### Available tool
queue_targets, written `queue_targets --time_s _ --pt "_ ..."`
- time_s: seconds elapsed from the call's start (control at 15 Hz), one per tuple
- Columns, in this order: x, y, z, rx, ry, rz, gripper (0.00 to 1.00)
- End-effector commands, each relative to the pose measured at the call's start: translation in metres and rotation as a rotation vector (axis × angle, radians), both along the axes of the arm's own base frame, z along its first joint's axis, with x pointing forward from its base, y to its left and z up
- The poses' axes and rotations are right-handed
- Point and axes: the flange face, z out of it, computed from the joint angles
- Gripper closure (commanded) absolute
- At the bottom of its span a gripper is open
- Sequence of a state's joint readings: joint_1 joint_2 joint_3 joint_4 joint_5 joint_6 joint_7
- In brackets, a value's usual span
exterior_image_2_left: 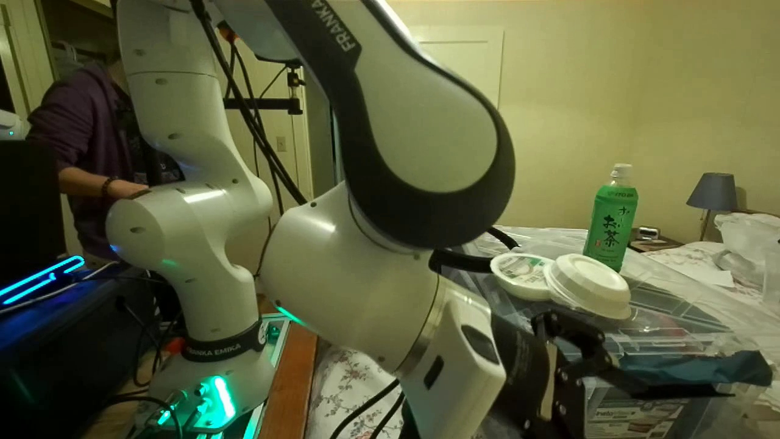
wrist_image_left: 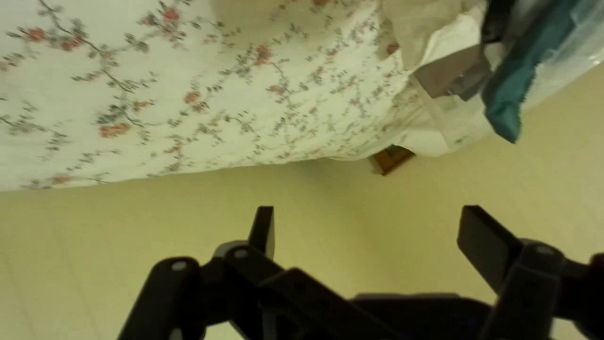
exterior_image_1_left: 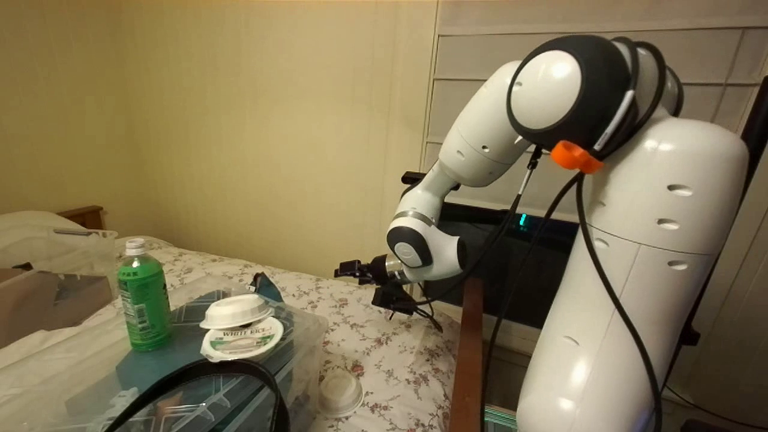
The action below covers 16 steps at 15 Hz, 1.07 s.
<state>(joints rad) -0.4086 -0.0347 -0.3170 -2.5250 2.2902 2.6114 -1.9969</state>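
- Hanging over the bed [exterior_image_1_left: 393, 354], the hand [wrist_image_left: 365, 229] is seen with jaws spread.
- A bottle [exterior_image_1_left: 144, 303] and bowls [exterior_image_1_left: 243, 340] are carried by the box [exterior_image_1_left: 303, 366].
- Beside it, another bowl [exterior_image_1_left: 340, 393] is placed.

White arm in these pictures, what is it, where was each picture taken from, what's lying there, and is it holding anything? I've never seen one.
It's a robot arm ending in a black two-fingered gripper. Two pictures come from cameras outside the robot; the third, upside down, is from a camera on its wrist, looking past the fingers at a flowered bedsheet and a wall. On that bedsheet sits a clear plastic bin carrying a green bottle, a bowl labelled white rice and an upturned white bowl. Another white bowl lies beside the bin. The gripper is open and holds nothing.
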Motion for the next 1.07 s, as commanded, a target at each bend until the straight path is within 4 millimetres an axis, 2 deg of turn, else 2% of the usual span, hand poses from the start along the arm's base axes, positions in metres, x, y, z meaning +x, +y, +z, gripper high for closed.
queue_targets --time_s 0.0,0.2,0.53,0.73,1.0 --pt "0.002 -0.017 -0.05 0.058 0.183 -0.04 0.0" --pt "0.007 -0.009 -0.093 0.118 0.319 -0.006 0.0" --pt "0.012 -0.016 -0.148 0.187 0.529 0.035 0.0" --pt "0.009 -0.021 -0.176 0.27 0.64 0.069 0.0" --pt "0.0 -0.023 -0.202 0.388 0.796 0.117 0.0"
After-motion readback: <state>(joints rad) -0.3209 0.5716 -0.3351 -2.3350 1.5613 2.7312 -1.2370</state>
